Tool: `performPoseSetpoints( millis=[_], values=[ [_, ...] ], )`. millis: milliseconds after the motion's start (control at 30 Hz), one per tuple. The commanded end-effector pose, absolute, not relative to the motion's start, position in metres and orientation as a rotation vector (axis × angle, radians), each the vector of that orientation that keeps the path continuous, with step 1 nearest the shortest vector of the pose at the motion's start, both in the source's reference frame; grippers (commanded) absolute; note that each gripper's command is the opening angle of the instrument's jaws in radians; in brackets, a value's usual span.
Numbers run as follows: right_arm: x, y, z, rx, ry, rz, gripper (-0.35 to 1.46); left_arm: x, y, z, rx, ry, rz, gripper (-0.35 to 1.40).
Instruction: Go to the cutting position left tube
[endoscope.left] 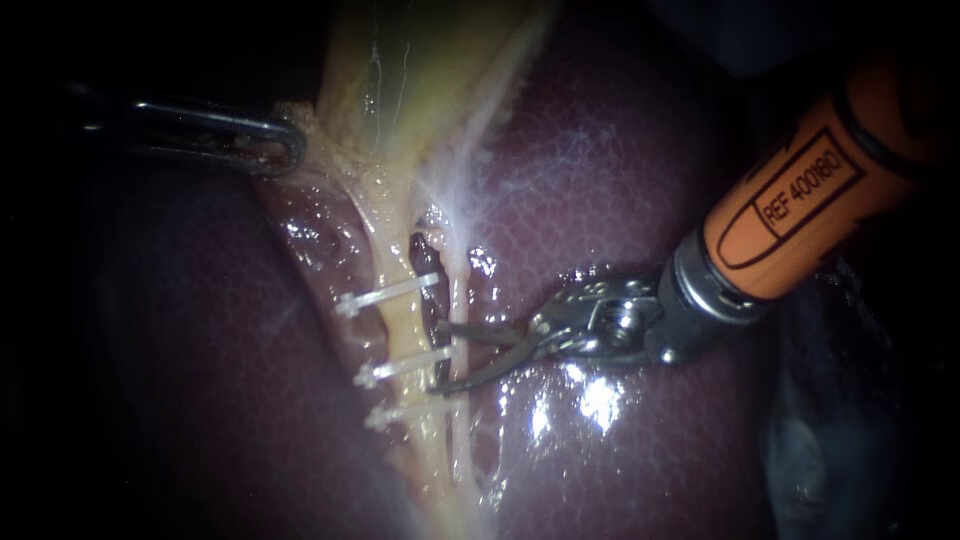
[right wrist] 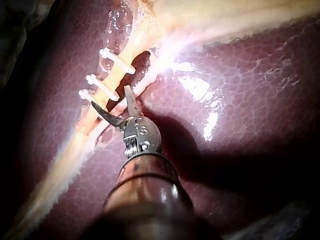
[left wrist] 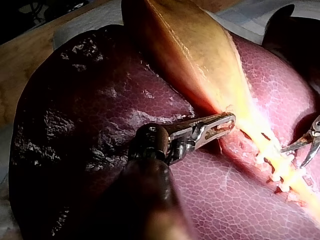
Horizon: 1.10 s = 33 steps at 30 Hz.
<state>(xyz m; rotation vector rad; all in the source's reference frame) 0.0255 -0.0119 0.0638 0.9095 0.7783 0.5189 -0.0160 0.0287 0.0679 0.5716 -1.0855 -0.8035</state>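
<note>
The left tube (endoscope.left: 400, 330), a yellowish cord, runs down from the gallbladder (endoscope.left: 400, 60) across the dark red liver (endoscope.left: 620, 150) and carries three white clips: an upper clip (endoscope.left: 385, 296), a middle clip (endoscope.left: 405, 366) and a lower clip (endoscope.left: 400, 413). Just beside it lies a thinner, paler right tube (endoscope.left: 462, 290).

The right instrument (endoscope.left: 436, 357) comes in low over the glistening liver, its shaft slanting down from the upper right and its wrist bent so the tip points sideways at the tubes. Its end effector, a pair of slim curved blades, stands spread and grips nothing. The blade tips reach the near edge of the left tube, one just above the end of the middle clip and one just below it. Whether they touch the tissue cannot be told.

By these views the approach looks nearly complete but not settled. The blades have arrived at the clipped stretch, yet they bracket a clip instead of a bare gap. What seems left is a small shift along the tube and a short advance, so that both blades span the cord between two clips.

The left instrument (endoscope.left: 285, 150) lies almost flat over the shadowed lobe, well apart from the clips. Its end effector is pressed together on the ragged edge of the gallbladder near its narrow end, holding the tissue off to the left.
</note>
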Motion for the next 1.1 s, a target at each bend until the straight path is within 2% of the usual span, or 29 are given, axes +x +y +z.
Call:
performPoseSetpoints(
  millis=[33, 300, 767, 1100],
  values=[
    [0.0254, -0.0120, 0.0644, 0.917, 0.775, 0.516, 1.35, -0.0160, 0.0287, 0.0679, 0.572, -1.085, -0.804, -0.35],
    [0.0253, -0.0117, 0.0668, 0.989, 0.793, 0.547, 1.35, -0.0160, 0.0287, 0.0679, 0.571, -1.085, -0.804, -0.35],
    [0.0268, -0.0107, 0.0665, 1.203, 0.892, 0.571, 1.35, -0.0161, 0.0285, 0.0680, 0.576, -1.087, -0.800, -0.35],
    [0.0292, -0.0105, 0.0661, 1.283, 0.954, 0.543, 1.35, -0.0161, 0.0285, 0.0681, 0.579, -1.086, -0.805, -0.35]
  ],
)
